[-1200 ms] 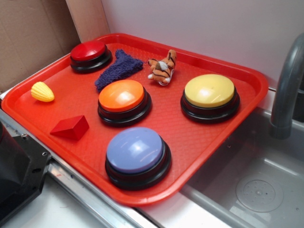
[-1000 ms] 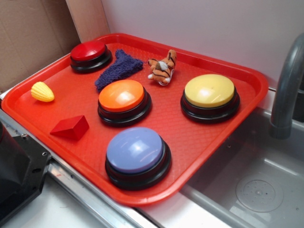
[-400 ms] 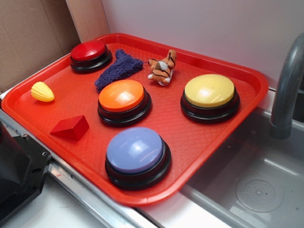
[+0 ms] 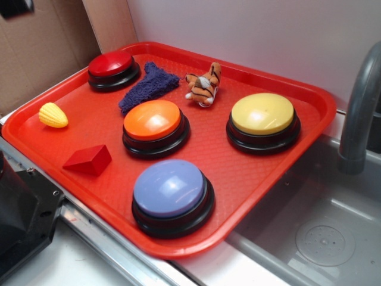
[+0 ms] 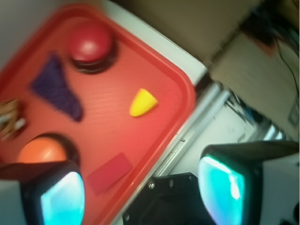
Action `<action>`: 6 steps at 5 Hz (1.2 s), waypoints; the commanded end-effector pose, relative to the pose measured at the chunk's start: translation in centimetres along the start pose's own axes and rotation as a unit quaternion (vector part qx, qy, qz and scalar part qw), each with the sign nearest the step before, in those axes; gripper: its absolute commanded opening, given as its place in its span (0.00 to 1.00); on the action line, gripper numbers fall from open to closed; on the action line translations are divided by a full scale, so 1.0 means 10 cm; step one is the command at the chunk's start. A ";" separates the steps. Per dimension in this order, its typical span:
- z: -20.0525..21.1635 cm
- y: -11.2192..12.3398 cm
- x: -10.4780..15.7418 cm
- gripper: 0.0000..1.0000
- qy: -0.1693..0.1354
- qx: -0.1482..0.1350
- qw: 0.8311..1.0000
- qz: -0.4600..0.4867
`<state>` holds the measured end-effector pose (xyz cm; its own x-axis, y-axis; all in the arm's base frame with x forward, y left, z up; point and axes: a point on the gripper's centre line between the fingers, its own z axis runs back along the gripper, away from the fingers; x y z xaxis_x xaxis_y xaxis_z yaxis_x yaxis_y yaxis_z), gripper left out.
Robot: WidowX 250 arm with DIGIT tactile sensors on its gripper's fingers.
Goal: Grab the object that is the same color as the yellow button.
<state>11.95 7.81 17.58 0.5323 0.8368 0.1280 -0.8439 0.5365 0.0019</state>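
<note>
Seen from the wrist camera, the end effector (image 5: 145, 187) is released, its two fingers (image 5: 63, 197) spread wide at the bottom of the blurred picture with nothing between them, well above the tray's near-left part. In the exterior view only a dark sliver shows at the top left corner; I cannot tell what part of the arm it is. The yellow corn-like toy (image 4: 53, 115) lies free on the red tray (image 4: 250, 173), near its left edge, apart from every other thing; in the wrist view it (image 5: 142, 102) sits between the red button (image 5: 90, 44) and the red wedge block (image 5: 110, 172). The yellow button (image 4: 262, 114) stands at the tray's right side on its black base. An orange button (image 4: 153, 120) stands mid-tray, a lavender button (image 4: 170, 189) near the front edge, and a red button (image 4: 111, 64) at the back left. A dark blue cloth (image 4: 146, 84) lies beside the red button, with a striped tiger plush (image 4: 204, 84) just to its right. The red wedge block (image 4: 89, 159) rests near the front left. A grey faucet (image 4: 360, 113) rises over the sink (image 4: 324, 235) at right.
</note>
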 end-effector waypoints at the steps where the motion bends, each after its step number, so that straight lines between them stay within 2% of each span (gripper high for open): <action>1: -0.51 0.04 0.06 1.00 -0.001 -0.023 0.994 0.110; 2: -0.82 0.04 0.13 1.00 0.001 -0.067 0.991 0.117; 4: -1.21 -0.03 0.16 1.00 0.002 -0.109 0.988 0.112; 5: -1.24 -0.06 0.19 1.00 0.000 -0.110 0.988 0.112; 6: -1.28 -0.04 0.27 1.00 -0.008 -0.070 0.991 0.117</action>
<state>14.50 11.10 4.34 0.3212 0.9431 0.0853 -0.9322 0.3308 -0.1469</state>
